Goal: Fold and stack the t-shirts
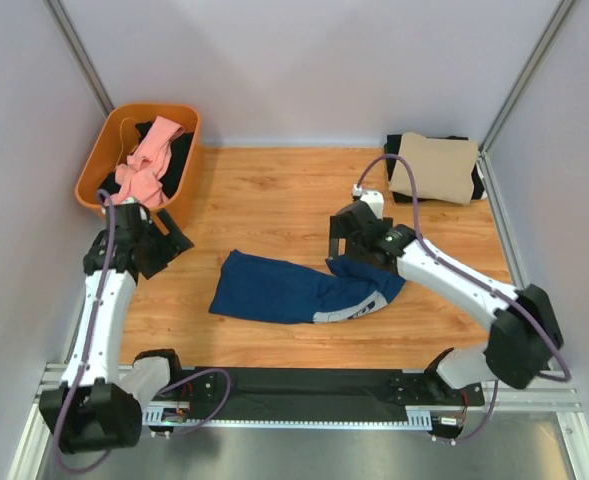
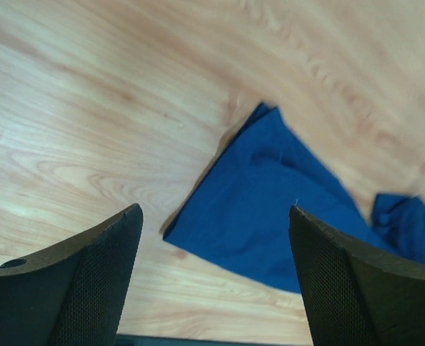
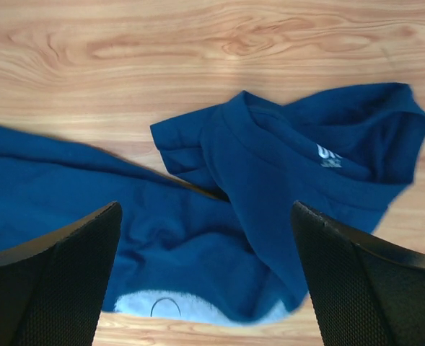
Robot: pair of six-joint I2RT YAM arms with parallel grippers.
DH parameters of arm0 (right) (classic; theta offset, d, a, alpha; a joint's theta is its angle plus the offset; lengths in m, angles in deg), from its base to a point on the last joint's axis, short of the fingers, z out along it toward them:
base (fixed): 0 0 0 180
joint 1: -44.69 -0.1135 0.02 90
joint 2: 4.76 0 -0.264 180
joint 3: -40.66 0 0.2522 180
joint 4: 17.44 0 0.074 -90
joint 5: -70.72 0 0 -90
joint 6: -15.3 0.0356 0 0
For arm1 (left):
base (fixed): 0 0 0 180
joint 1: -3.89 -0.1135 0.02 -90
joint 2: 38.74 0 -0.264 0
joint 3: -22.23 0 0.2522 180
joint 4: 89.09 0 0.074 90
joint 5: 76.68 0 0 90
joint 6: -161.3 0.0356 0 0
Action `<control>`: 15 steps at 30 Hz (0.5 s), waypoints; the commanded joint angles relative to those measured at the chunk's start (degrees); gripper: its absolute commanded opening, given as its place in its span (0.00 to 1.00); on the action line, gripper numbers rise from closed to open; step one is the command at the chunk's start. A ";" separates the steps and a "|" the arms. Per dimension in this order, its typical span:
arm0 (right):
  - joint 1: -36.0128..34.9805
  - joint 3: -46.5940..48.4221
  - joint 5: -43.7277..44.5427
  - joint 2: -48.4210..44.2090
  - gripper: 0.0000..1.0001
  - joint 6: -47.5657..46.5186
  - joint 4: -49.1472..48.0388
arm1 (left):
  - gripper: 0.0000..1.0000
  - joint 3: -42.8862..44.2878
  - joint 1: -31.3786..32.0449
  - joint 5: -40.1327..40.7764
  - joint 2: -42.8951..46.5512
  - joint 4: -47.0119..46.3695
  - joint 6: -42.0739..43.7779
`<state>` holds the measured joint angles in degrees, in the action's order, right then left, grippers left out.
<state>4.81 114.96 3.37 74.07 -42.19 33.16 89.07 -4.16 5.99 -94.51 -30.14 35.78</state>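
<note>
Two grippers hang over the tabletop. Top view: the left gripper (image 1: 169, 243) is near the basket (image 1: 96, 160) at the far left corner. The right gripper (image 1: 352, 255) is at the collar end of the navy tee (image 1: 284, 290), which lies crumpled in the middle. A tan tee (image 1: 436, 165) lies on a black tee (image 1: 402, 148) at the far right corner. Left wrist: jaws wide, empty. Right wrist: jaws wide, empty, above the navy tee (image 3: 270, 180).

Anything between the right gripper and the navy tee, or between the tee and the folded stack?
Nothing visible. The open right gripper hangs over the navy tee at its collar end; only bare table separates tee and folded stack.
</note>
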 commanded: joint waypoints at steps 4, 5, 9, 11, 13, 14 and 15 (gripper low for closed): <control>5.77 7.58 -6.56 12.13 0.90 -3.86 -1.06 | 0.86 2.20 7.87 2.94 -11.72 -0.36 3.80; 6.73 7.58 -7.44 14.58 0.84 -4.03 -1.68 | 0.86 2.20 9.79 3.20 -13.47 -0.36 3.80; 8.41 8.89 -9.65 20.22 0.73 -4.65 -3.62 | 0.85 1.85 11.30 3.20 -15.07 -0.80 3.45; 9.46 9.34 -10.08 22.50 0.61 -4.48 -3.62 | 0.85 1.59 12.09 3.29 -15.07 -1.15 3.27; 9.99 9.25 -11.22 23.21 0.56 -4.39 -4.32 | 0.85 1.41 12.45 3.20 -15.07 -1.42 3.19; 10.34 9.17 -11.23 23.65 0.51 -4.39 -4.58 | 0.85 1.24 12.54 3.29 -15.33 -1.42 3.10; 10.52 9.08 -11.23 23.83 0.47 -4.47 -4.76 | 0.85 1.24 12.62 3.29 -15.42 -1.68 3.01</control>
<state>14.63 121.86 -6.18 97.80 -46.19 31.13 89.18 7.92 8.72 -110.29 -30.25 38.16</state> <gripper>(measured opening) 0.490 0.852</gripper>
